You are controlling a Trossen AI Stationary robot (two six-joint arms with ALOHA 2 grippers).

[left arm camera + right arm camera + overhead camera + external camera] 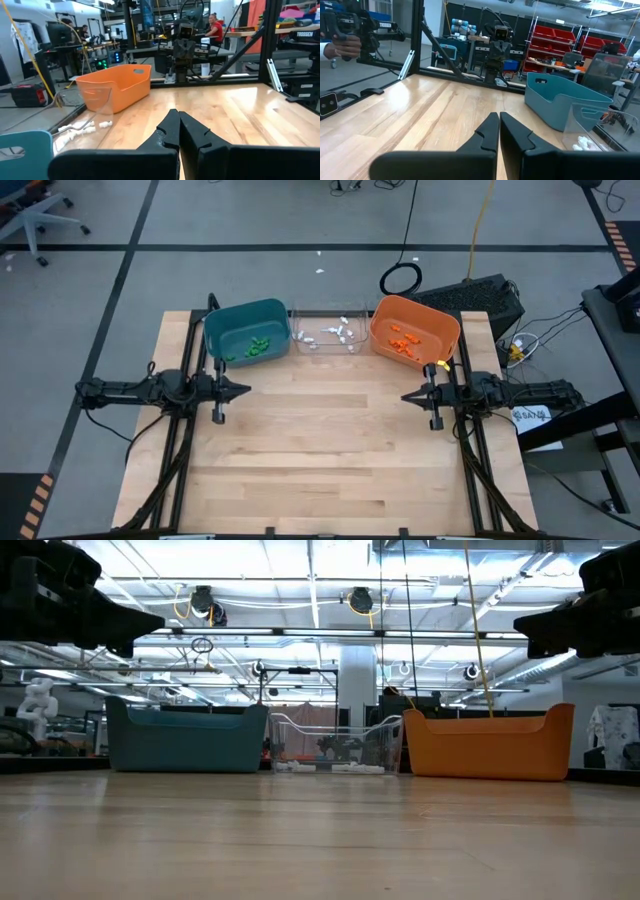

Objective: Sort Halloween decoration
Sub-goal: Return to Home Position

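Note:
The tiny trinkets lie sorted in three bins along the table's far edge: green ones [257,348] in the teal bin [245,330], white ones [338,332] in the clear bin [325,345], orange ones [404,343] in the orange bin [415,328]. My left gripper [243,390] hovers above the table's left side, shut and empty, pointing right. My right gripper [408,397] hovers above the right side, shut and empty, pointing left. The left wrist view shows my shut fingers [178,125] and white trinkets [82,127]; the right wrist view shows my shut fingers [499,127].
The wooden tabletop [330,450] stretches bare between the grippers and toward the near edge. The bins stand side by side at the far edge. Dark frame rails [190,360] run along both sides. A person's hand [342,47] shows in the room beyond the table.

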